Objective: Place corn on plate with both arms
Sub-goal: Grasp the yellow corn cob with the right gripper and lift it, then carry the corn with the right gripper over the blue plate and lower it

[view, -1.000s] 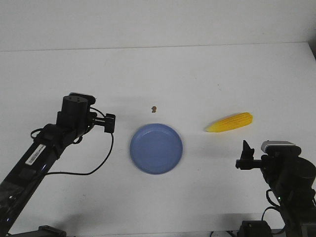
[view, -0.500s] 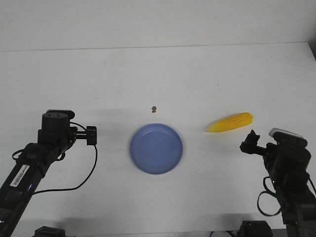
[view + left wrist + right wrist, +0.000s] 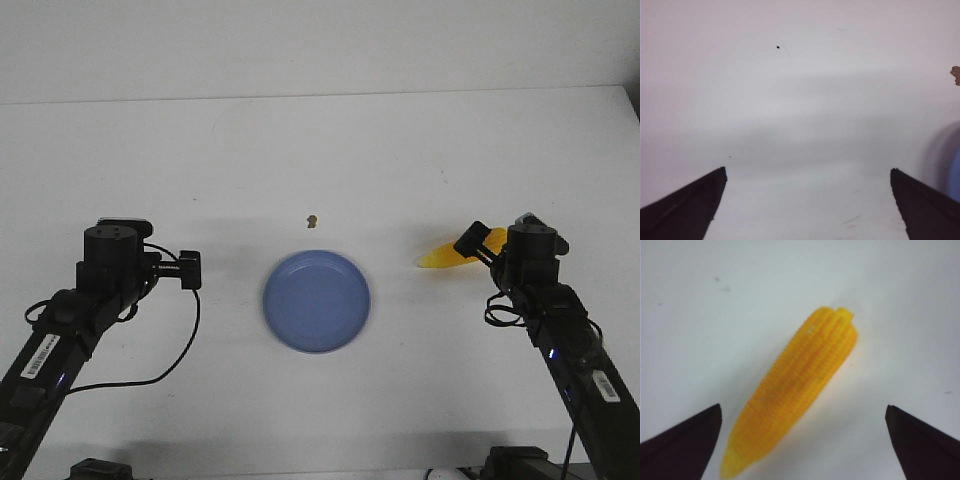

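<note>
We see a white tabletop (image 3: 330, 150) filling the front view, with 2 black arms reaching in from the near corners. The left arm (image 3: 70, 320) comes up from the lower left, and its end effector (image 3: 807, 205) points toward the plate; in the left wrist view its 2 fingertips stand wide apart with only bare tabletop between them, so it holds nothing. The right arm (image 3: 560, 320) rises from the lower right, and its end effector (image 3: 802, 440) hangs directly over the corn; in the right wrist view its fingers are spread wide, 1 on each side of the ear and clear of it. The blue-lavender plate (image 3: 317, 301) sits between the 2 arms, near the middle of the tabletop, with nothing on it. The corn (image 3: 440, 257) lies on the tabletop to the right of the plate and apart from it, its pointed tip toward the plate and its blunt end partly hidden by the right end effector. A tiny brown speck (image 3: 313, 219) lies just beyond the plate's far rim.
</note>
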`<state>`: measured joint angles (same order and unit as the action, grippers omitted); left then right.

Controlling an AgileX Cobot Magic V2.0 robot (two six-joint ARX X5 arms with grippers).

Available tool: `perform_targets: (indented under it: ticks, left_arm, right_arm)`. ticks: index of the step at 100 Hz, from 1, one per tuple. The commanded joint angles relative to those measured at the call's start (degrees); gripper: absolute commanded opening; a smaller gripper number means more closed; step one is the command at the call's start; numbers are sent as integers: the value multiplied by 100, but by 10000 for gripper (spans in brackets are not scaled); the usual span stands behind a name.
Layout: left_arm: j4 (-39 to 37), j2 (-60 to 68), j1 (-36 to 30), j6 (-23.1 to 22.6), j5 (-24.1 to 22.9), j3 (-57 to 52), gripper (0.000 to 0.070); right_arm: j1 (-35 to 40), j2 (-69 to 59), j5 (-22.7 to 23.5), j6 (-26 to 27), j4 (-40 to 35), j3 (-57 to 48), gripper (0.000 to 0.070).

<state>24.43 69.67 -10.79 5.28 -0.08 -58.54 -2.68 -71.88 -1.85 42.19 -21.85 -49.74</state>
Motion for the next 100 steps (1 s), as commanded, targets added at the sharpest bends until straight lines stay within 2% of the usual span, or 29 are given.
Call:
perform_targets:
  ticks: [1, 24, 53, 56, 63, 65, 67, 86, 100]
  left_arm:
    - [-11, 22, -11, 17, 9, -81, 700]
    - [-13, 22, -11, 17, 9, -81, 700]
    - [-13, 22, -11, 17, 9, -81, 700]
    - [-13, 22, -11, 17, 9, -81, 700]
    - [-11, 22, -11, 15, 9, -81, 700]
    - [-11, 22, -11, 15, 9, -81, 700]
    - [-11, 22, -11, 15, 9, -81, 700]
    - [-11, 22, -11, 15, 9, -81, 700]
    - [-11, 22, -11, 15, 9, -81, 700]
  right_arm:
    - [9, -216, 81, 365, 267, -96, 700]
    - [2, -916, 188, 734, 708, -96, 700]
    - [2, -1565, 422, 881, 1250, -96, 698]
    - [2, -1589, 431, 885, 1244, -96, 600]
    - [4, -1606, 446, 883, 1244, -96, 270]
    - [7, -1606, 450, 879, 1259, -96, 202]
    - [9, -1606, 450, 879, 1276, -96, 161]
    - [83, -1412, 730, 413, 1373, -98, 149]
    - [457, -938, 1408, -188, 1268, -96, 149]
